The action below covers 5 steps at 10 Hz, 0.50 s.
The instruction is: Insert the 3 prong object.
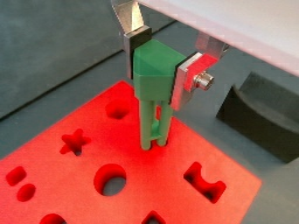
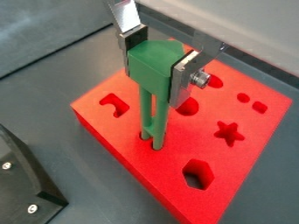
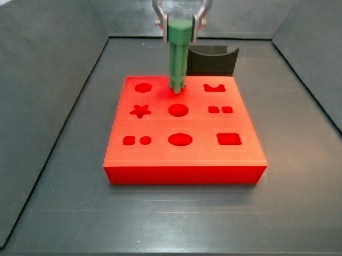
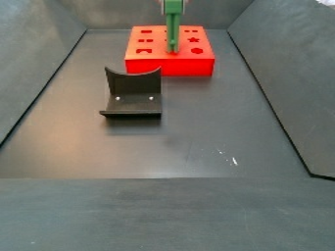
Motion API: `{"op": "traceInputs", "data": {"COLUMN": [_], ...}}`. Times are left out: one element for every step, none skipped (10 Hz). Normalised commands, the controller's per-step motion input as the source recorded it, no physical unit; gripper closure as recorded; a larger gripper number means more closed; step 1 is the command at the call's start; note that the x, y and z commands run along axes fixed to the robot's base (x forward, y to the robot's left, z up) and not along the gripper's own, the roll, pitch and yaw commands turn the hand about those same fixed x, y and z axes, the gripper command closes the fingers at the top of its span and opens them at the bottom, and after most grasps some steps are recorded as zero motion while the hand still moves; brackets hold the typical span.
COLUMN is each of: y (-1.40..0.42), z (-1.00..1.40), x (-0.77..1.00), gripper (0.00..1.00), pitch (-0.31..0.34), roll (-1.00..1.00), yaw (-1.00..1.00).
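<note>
My gripper [image 1: 159, 72] is shut on the head of the 3 prong object [image 1: 153, 96], a slim green peg with parallel prongs, held upright. It also shows in the other wrist view [image 2: 153, 83] and in both side views [image 3: 177, 55] [image 4: 171, 25]. The prong tips reach the top face of the red block [image 1: 82, 179] [image 2: 170, 171] [image 3: 183, 135] [image 4: 170, 47], at a hole near its far middle; I cannot tell how deep they sit. The silver fingers [image 2: 135, 39] clamp the peg's head from both sides.
The red block has several shaped holes: star [image 3: 139, 112], round [image 3: 178, 110], oval, square, notched. A dark grey curved holder [image 3: 211, 58] [image 4: 132, 94] stands on the dark floor beside the block. Grey bin walls [image 3: 67, 90] slope up around the floor.
</note>
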Motion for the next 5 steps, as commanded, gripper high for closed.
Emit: {"op": "traceInputs", "data": {"y": [0.00, 0.00, 0.00, 0.00, 0.00], "z": [-0.63, -0.60, -0.53, -0.27, 0.00], "x": [0.22, 0.23, 0.17, 0.15, 0.00], "gripper": [1.00, 1.00, 1.00, 1.00, 1.00], "pitch": [0.000, 0.010, 0.057, 0.039, 0.000], "roll": [0.00, 0.00, 0.04, 0.00, 0.00], "yaw": [-0.15, -0.15, -0.14, -0.11, 0.00]}}
